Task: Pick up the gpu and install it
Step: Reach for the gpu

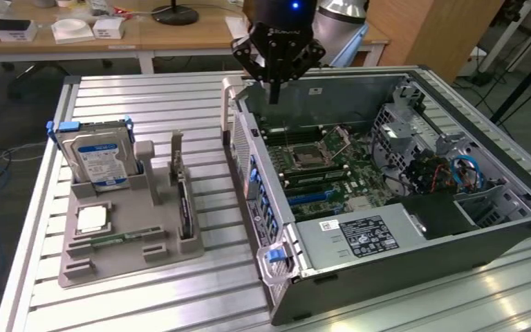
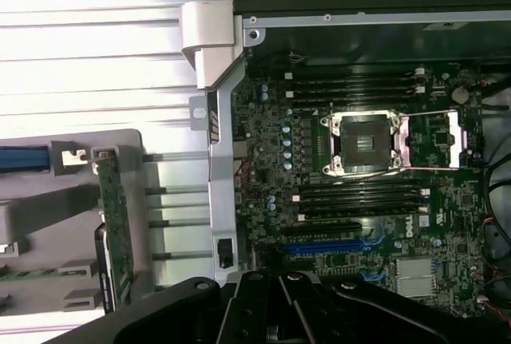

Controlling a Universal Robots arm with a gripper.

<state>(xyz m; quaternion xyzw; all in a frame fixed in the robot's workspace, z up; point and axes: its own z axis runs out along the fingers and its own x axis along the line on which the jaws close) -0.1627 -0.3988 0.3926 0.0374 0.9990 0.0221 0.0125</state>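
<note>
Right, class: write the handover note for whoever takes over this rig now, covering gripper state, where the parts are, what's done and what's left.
Gripper: the black gripper is shut and holds nothing. It hangs above the open grey computer case, near the wall on the tray side.
GPU: the thin dark green circuit card with a silver bracket stands on edge in the grey holder tray, near the silver hard drive.
Done: nothing.
Left: pick-up and install; the green motherboard holds no card.
</note>
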